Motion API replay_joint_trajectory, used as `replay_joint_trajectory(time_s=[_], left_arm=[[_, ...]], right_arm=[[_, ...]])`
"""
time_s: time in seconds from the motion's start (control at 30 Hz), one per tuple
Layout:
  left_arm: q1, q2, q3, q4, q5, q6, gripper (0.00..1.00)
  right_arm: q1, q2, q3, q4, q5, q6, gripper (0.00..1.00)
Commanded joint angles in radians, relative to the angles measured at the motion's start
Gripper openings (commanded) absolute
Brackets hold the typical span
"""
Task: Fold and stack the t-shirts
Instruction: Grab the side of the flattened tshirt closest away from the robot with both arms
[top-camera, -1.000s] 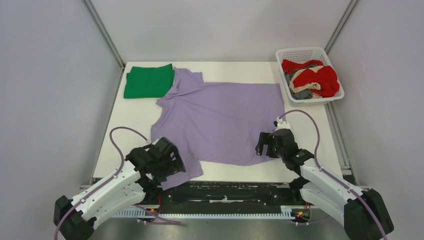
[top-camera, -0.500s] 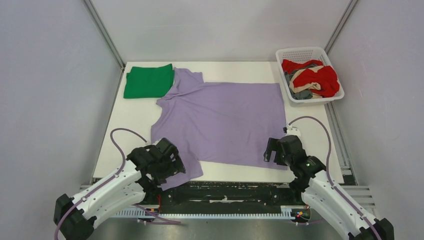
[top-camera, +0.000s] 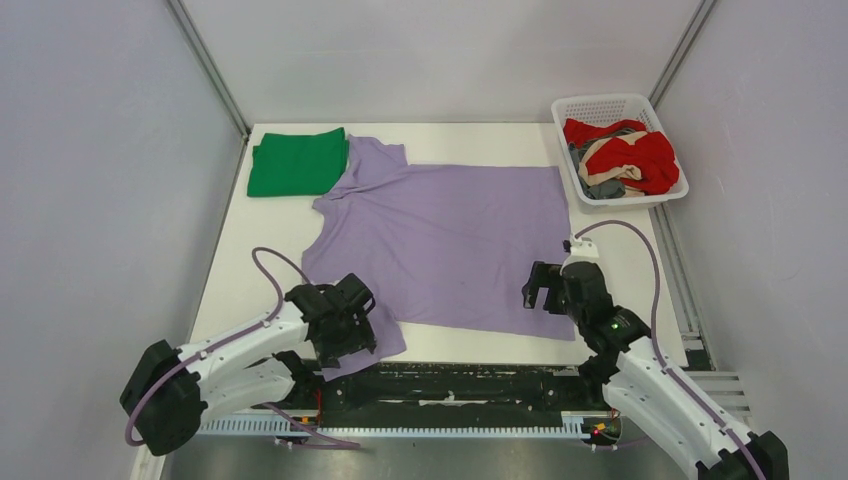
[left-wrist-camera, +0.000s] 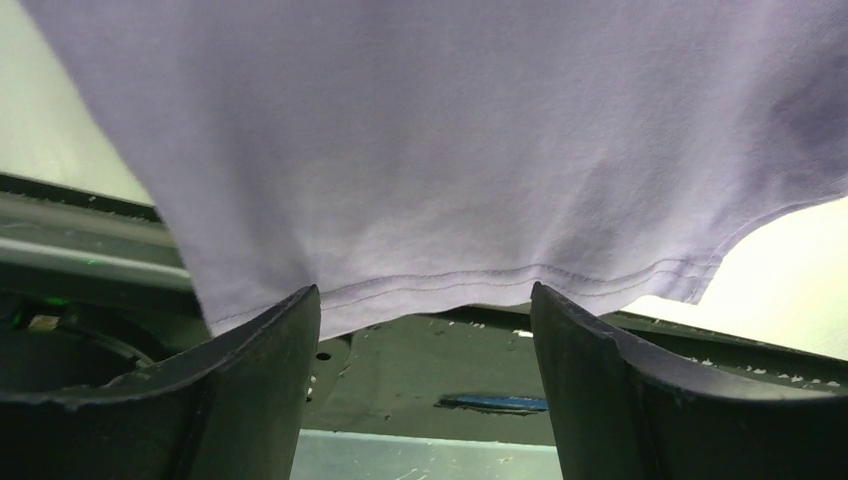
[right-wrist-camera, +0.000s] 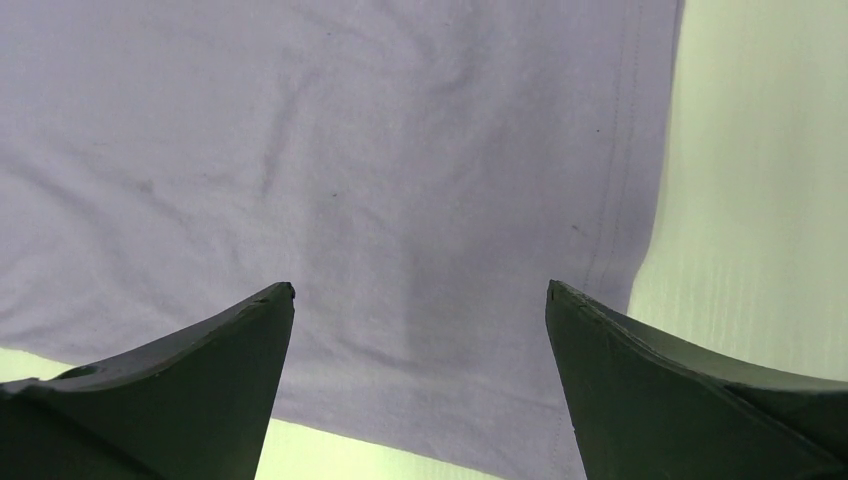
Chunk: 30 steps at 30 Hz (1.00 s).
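A large lavender t-shirt (top-camera: 440, 240) lies spread flat on the white table, its near-left sleeve hanging over the front edge. A folded green t-shirt (top-camera: 297, 161) lies at the far left, touching the lavender one. My left gripper (top-camera: 352, 322) is open over the near-left sleeve; in the left wrist view the sleeve hem (left-wrist-camera: 470, 280) runs between the open fingers. My right gripper (top-camera: 541, 290) is open above the shirt's near-right corner; the right wrist view shows the corner of the shirt (right-wrist-camera: 420, 250) between the open fingers.
A white lattice basket (top-camera: 617, 108) at the far right holds red, tan and grey shirts (top-camera: 625, 158). Bare white table (top-camera: 260, 250) shows left of the lavender shirt. A dark metal rail (top-camera: 460, 385) runs along the table's front edge. Grey walls close in both sides.
My left gripper has lowered over the sleeve. My right gripper pulled back toward the front edge, then came forward a little above the shirt's corner. The lavender shirt's near-right corner has been spread out toward the front right.
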Motion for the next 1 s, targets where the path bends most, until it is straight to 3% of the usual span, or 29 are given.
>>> replay_joint_trajectory(time_s=[0.0,0.1,0.33,0.7,0.8,0.97], left_arm=[[-0.021,0.039,-0.021,0.138,-0.030,-0.026,0.81],[-0.021,0.054,-0.046,0.258,-0.052,-0.036,0.78],[-0.021,0.131,-0.085,0.327,-0.105,-0.067,0.71],[-0.021,0.093,-0.011,0.143,-0.170,-0.101,0.48],[-0.021,0.081,-0.023,0.140,-0.160,-0.114,0.47],[-0.021,0.095,-0.012,0.138,-0.171,-0.113,0.35]], right_arm=[[0.000,0.011,-0.026,0.090,-0.014,-0.035,0.98],[0.000,0.013,-0.043,0.118,-0.024,-0.036,0.98],[0.000,0.005,-0.047,0.124,0.017,-0.045,0.98],[-0.001,-0.007,-0.056,0.097,0.046,-0.014,0.98],[-0.001,-0.012,-0.060,0.092,0.054,-0.007,0.98],[-0.001,-0.007,-0.053,0.090,0.056,-0.006,0.98]])
